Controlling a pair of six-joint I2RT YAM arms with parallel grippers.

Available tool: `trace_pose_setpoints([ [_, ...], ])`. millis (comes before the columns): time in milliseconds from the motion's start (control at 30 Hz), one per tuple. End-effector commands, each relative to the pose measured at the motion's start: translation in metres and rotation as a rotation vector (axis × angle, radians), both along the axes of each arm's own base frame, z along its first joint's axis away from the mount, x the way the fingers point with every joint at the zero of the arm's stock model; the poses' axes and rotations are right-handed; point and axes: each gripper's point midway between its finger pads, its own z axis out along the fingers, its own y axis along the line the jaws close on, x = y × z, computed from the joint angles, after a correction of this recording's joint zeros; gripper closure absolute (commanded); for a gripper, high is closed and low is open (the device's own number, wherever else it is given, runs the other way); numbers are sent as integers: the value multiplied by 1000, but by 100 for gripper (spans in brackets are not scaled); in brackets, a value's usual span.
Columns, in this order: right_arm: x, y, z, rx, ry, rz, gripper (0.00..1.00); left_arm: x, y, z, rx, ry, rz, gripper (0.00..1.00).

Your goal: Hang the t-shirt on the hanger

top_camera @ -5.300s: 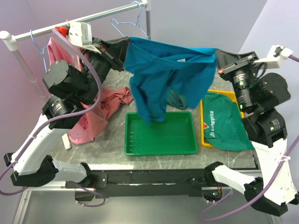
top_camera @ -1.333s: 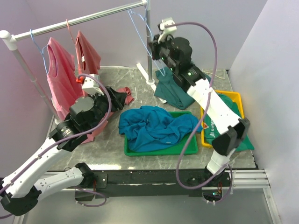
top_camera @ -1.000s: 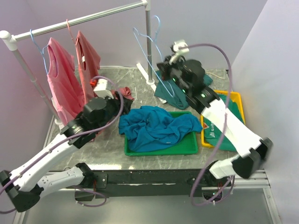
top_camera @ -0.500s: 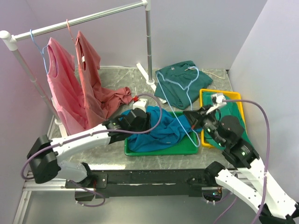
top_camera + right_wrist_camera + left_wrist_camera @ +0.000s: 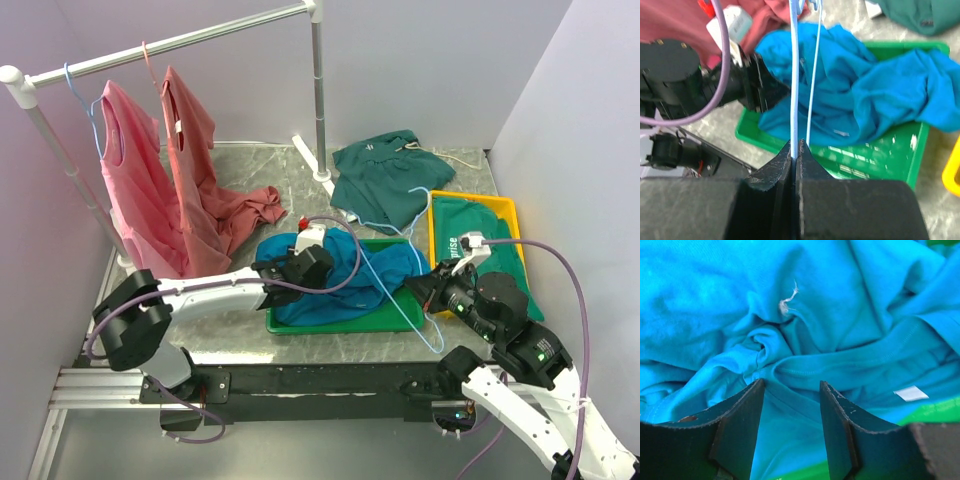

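Observation:
The teal-blue t-shirt (image 5: 340,275) lies bunched in the green tray (image 5: 400,318). My left gripper (image 5: 275,272) is low at the shirt's left side. In the left wrist view it (image 5: 790,390) is open, its jaws standing either side of a fold of the t-shirt (image 5: 840,315). My right gripper (image 5: 425,290) is at the tray's right edge, shut on the light-blue wire hanger (image 5: 430,328). In the right wrist view the hanger's wire (image 5: 794,75) runs up from the shut gripper (image 5: 796,147) over the t-shirt (image 5: 865,95).
A rail on posts (image 5: 318,90) at the back left carries pink tops (image 5: 130,150) on hangers. A pink garment (image 5: 250,205) and a dark green shirt (image 5: 385,180) lie on the table. A yellow tray (image 5: 500,205) holds a printed green shirt.
The right arm has brought the hanger down from the rail end to the tray's right edge. The left gripper has come down onto the shirt in the tray.

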Motion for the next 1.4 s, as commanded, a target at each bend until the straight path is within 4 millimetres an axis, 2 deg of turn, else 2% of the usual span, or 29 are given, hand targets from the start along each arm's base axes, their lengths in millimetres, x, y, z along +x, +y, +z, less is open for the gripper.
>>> trace_pose_setpoints([
  [0, -10, -3, -6, -14, 49, 13, 100, 14, -5, 5, -23, -62, 50, 52],
  [33, -11, -3, -5, -13, 50, 14, 100, 14, -4, 4, -20, -63, 54, 54],
  [133, -18, 0, -3, -18, 67, 51, 100, 15, 2, 6, -13, -75, 75, 70],
  [167, -19, 0, -4, -26, 77, 61, 100, 15, 4, 9, -16, -82, 79, 80],
  [233, -28, 3, -2, -35, 93, 108, 100, 16, 8, 12, -14, -89, 86, 90],
  [267, -31, 4, -4, -44, 109, 127, 100, 16, 10, 14, -17, -91, 91, 99],
  [400, -47, 10, -1, -48, 139, 213, 100, 19, 15, 22, -46, -102, 96, 99],
  [567, -54, 14, -8, -83, 175, 276, 100, 17, 15, 35, -90, -107, 77, 99],
  [700, -52, 25, -18, -80, 193, 326, 100, 14, 17, 45, -107, -113, 66, 99],
  [800, -43, 23, -23, -104, 200, 286, 100, 9, 13, 48, -123, -103, 23, 99],
  [833, -41, 22, -22, -107, 197, 275, 100, 6, 10, 43, -123, -82, 6, 98],
  [900, -34, 12, -19, -132, 186, 204, 100, 6, 7, 40, -108, -67, 2, 75],
  [933, -31, 6, -17, -144, 182, 170, 100, 8, 5, 31, -85, -51, 7, 67],
  [967, -31, 1, -17, -160, 185, 144, 100, 10, 2, 31, -80, -50, 9, 65],
  [1000, -27, -6, -10, -163, 162, 103, 100, 11, 1, 27, -72, -42, 14, 64],
  [1133, -31, -10, 0, -154, 141, 96, 100, 19, 2, 8, -5, -29, 52, 63],
  [1167, -32, -10, -1, -156, 143, 102, 100, 23, 3, 9, 5, -42, 66, 60],
  [1233, -35, -8, -3, -153, 150, 120, 100, 24, 4, 3, 26, -40, 72, 59],
  [1333, -39, -3, -8, -151, 167, 157, 100, 25, 6, -1, 40, -42, 80, 62],
  [1367, -40, -2, -9, -148, 169, 167, 100, 25, 8, -4, 50, -40, 83, 66],
])
